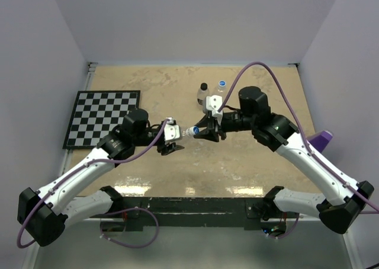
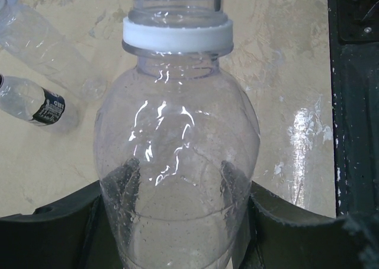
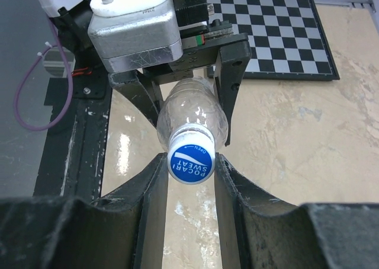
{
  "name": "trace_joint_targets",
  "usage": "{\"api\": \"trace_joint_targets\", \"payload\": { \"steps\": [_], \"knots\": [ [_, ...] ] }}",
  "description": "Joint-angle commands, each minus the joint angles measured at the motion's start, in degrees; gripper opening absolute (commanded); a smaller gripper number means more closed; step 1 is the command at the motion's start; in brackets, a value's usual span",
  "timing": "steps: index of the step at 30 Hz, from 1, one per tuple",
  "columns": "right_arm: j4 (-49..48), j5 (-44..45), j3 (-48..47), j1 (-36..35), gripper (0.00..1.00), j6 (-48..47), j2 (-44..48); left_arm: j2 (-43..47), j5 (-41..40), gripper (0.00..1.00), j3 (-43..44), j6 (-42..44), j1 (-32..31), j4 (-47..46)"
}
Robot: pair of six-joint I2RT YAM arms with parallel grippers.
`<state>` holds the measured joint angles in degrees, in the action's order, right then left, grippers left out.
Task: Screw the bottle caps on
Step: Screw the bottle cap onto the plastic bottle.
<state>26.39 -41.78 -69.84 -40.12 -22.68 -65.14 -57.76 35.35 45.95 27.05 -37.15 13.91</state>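
The blue cap (image 3: 190,157) is sitting on the neck of the clear bottle (image 3: 192,112), which is lying level in the air between the two arms, above the beige surface (image 1: 148,168). The right end effector (image 3: 190,169) is clamping the cap by its sides. The left end effector (image 1: 173,137) is clamping the bottle's round belly. I am judging the bottle to be light, thin-walled and smooth, so it may be dented or slip under hard squeezing. The stiffer shoulder below the white neck ring (image 2: 176,35) seems the safer hold. The cap is small, hard plastic. A black-capped bottle (image 1: 204,92) and a blue-capped bottle (image 1: 222,89) are standing behind.
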Motion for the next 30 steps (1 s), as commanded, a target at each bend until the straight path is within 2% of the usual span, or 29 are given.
{"api": "trace_joint_targets", "payload": {
  "steps": [1,6,14,21,24,30],
  "knots": [
    [3.1,1.6,-1.5,-0.2,0.02,-0.4,-2.4,0.7,4.3,0.23,0.9,-0.9,-0.3,-5.9],
    [4.0,2.6,-2.2,-0.3,0.01,1.4,-3.5,2.6,2.1,0.20,-0.4,-3.6,-1.1,-10.0],
    [2.9,5.3,-3.0,-0.4,0.00,10.3,-4.3,4.8,-7.9,0.18,-1.0,-3.7,-6.7,-12.4],
    [0.2,9.2,-1.4,-0.3,0.00,24.4,-5.0,7.7,-20.7,0.17,-4.0,-6.2,-12.6,-21.9],
    [-0.9,14.0,-0.6,-0.3,0.00,30.4,-4.2,8.2,-28.6,0.15,-5.2,-7.7,-16.6,-26.2],
    [-5.7,18.8,2.4,-0.3,0.00,36.8,-1.1,5.4,-41.1,0.14,-6.6,-12.1,-23.2,-35.7]
  ]
}}
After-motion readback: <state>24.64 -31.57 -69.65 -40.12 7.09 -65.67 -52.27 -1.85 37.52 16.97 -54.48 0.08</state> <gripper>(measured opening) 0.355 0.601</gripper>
